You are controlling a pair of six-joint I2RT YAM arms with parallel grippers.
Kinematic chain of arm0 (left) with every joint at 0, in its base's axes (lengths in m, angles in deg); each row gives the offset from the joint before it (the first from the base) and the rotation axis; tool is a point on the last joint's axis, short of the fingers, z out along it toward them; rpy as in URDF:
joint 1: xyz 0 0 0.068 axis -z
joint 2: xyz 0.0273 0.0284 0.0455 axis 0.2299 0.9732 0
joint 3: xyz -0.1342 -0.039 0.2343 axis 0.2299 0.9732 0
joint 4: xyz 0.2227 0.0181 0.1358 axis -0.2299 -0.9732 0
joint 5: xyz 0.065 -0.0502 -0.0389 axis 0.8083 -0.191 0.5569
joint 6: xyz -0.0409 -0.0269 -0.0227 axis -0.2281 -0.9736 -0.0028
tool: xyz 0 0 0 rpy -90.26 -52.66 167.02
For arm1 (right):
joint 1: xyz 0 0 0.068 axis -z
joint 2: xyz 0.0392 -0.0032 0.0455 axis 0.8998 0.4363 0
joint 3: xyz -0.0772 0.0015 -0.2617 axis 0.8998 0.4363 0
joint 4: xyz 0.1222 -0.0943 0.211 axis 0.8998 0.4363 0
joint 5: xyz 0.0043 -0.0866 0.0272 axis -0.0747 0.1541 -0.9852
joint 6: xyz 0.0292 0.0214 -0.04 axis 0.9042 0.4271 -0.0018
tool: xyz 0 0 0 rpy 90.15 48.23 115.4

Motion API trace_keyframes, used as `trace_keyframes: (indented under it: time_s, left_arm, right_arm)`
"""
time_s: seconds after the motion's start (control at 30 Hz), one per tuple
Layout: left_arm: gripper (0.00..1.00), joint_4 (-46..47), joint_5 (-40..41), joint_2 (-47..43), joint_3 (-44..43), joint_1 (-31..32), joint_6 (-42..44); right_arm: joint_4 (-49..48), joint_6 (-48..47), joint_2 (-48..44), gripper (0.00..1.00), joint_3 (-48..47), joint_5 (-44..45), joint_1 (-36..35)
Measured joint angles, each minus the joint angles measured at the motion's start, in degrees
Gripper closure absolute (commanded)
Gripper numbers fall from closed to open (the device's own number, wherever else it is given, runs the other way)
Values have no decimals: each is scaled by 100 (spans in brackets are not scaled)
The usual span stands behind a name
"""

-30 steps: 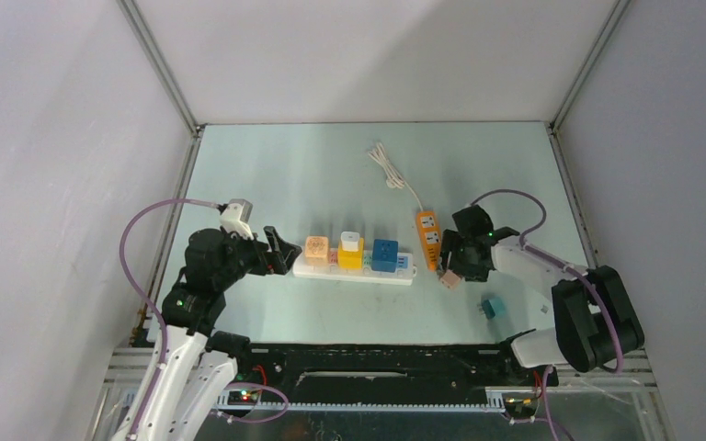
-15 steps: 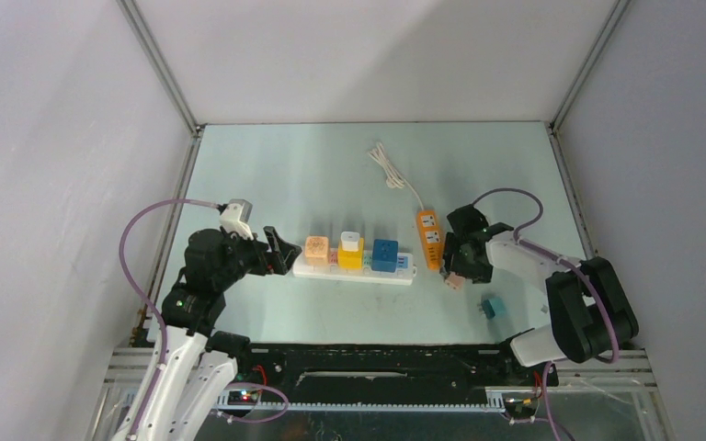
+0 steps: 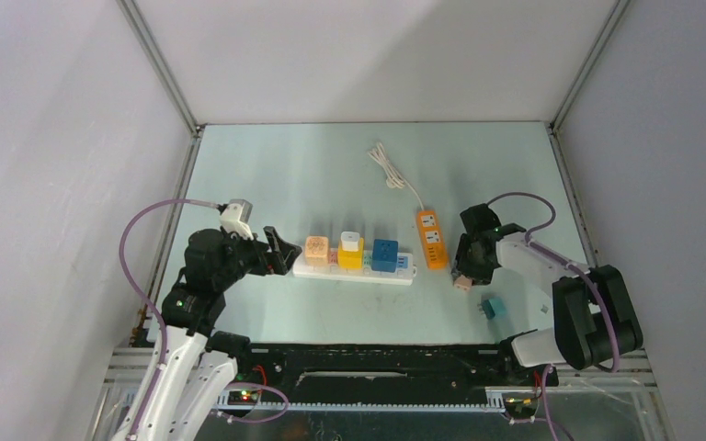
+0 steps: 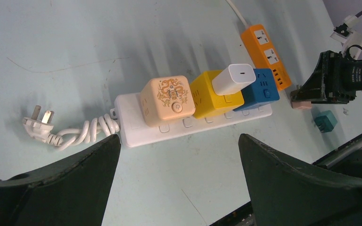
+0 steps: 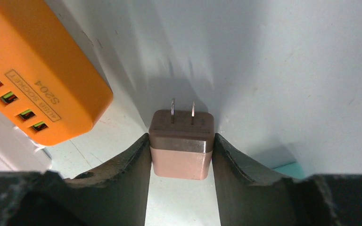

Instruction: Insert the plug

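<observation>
Right claw (image 5: 181, 157) clenches low over the table's (image 3: 331, 165) right side, while left claw (image 4: 179, 141) gapes empty by the white power strip (image 4: 136, 127). Just near-right of the orange strip (image 5: 37, 70), it grips the brown plug (image 5: 181, 129) by its sides. If that hold is shallow, the plug may twist and its prongs (image 5: 173, 110) miss the slots (image 4: 265, 36).

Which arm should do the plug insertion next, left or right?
Right: its jaws grip the pink plug beside the orange strip. Left jaws stand open at the white strip's left end.
</observation>
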Motion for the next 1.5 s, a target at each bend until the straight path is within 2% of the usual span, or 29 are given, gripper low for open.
trace_keyframes:
  time_s: [0.07, 0.17, 0.4, 0.63, 0.8, 0.87, 0.97, 1.13, 1.3, 1.5]
  left_arm:
    - [2, 0, -2, 0, 2, 0, 0]
    - [2, 0, -4, 0, 2, 0, 0]
    - [2, 22, -114, 39, 13, 0, 0]
    - [2, 164, -291, 369, 13, 0, -138]
    - [2, 629, -426, 573, 11, 118, -612]
    - [2, 859, -352, 651, 7, 358, -807]
    - [5, 1156, -81, 1001, -140, 1207, -990]
    - [10, 1891, 201, 2197, -800, 2450, -1211]
    - [13, 2634, 315, 3322, -1368, 3340, -1346]
    - [18, 3154, 343, 4339, -2057, 4039, -1279]
  right_arm:
    - [-13, -20, 37, 70, -17, -72, 61]
    - [-81, -46, 50, 82, -22, -109, 103]
    - [-26, -72, -363, 100, 28, -85, 103]
    - [11, -61, -2022, 100, -11, -140, 103]
    - [-90, 223, -2664, 100, -109, -481, 103]
    - [-170, 476, -2850, 100, -114, -678, 103]
    - [-308, 905, -3029, 100, -114, -960, 101]
    - [-647, 1744, -3359, 100, -70, -1405, 90]
    - [-986, 2605, -3759, 100, 125, -1683, 70]
    - [-1261, 3560, -4072, 100, 417, -1974, 48]
